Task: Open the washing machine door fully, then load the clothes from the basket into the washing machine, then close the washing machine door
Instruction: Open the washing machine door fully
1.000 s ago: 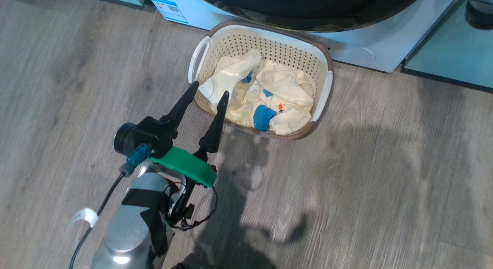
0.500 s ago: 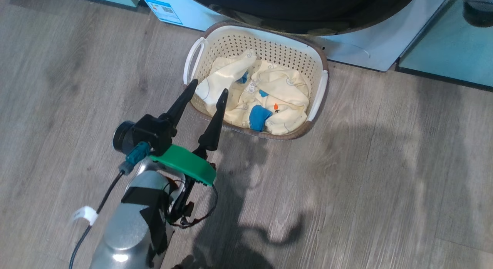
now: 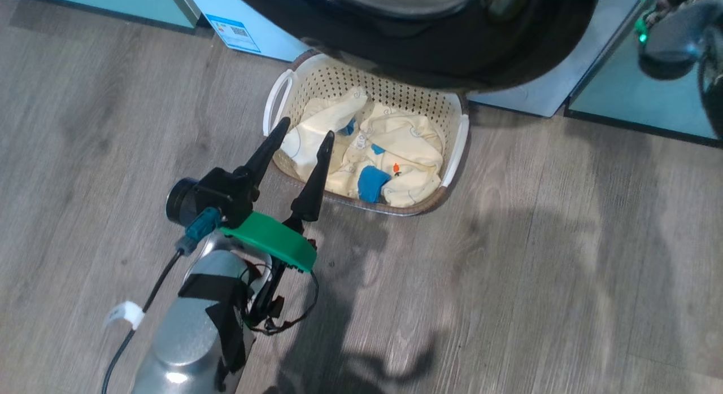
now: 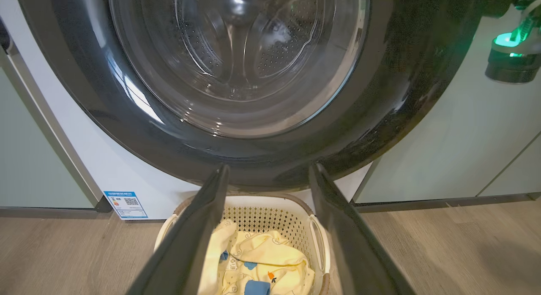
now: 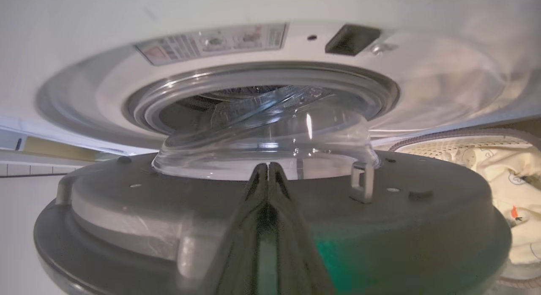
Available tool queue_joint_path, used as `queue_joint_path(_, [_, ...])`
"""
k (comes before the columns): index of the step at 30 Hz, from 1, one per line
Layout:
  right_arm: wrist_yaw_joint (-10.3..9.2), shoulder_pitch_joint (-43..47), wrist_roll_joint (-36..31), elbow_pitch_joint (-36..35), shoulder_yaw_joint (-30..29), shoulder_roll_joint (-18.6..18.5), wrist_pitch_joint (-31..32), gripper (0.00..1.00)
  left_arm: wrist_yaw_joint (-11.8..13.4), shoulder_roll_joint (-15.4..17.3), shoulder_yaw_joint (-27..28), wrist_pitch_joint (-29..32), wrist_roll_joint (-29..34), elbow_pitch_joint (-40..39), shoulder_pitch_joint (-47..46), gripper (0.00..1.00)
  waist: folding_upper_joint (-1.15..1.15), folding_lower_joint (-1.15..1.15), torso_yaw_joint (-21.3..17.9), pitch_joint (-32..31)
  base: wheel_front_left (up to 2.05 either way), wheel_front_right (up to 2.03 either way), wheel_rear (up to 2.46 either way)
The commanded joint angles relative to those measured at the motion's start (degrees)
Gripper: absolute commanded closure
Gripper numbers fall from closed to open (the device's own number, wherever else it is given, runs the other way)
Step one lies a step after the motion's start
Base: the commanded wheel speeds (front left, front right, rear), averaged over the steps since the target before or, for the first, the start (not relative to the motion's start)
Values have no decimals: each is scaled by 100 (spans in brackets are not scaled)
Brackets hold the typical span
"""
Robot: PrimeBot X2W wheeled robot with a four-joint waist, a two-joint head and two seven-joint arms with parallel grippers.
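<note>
One washing machine door (image 3: 508, 49) partly over the basket (image 3: 390, 90); left jaws apart, right jaws clenched.

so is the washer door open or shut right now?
Open, partway: the washing machine door holds its glass dome clear of the gasket and overhangs the basket.
</note>
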Motion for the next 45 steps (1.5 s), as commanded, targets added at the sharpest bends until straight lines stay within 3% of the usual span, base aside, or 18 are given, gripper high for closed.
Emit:
queue_joint_path(1, [-15,95,114,-362,112,206,108,100,11,93,194,-36,38,-139,6,0,0,0,-8,-60,0,0,0])
queue_joint_path(17, [-15,1180,760,-1473,758,207,286,100,-1,93,240,-36,101,-49,303,0,0,0,-69,-491,0,0,0])
queue_joint_path(45, [-15,2638,1896,-2845,2500,207,88,100,53,93,241,-36,55,190,880,0,0,0,-7,-1407,0,0,0])
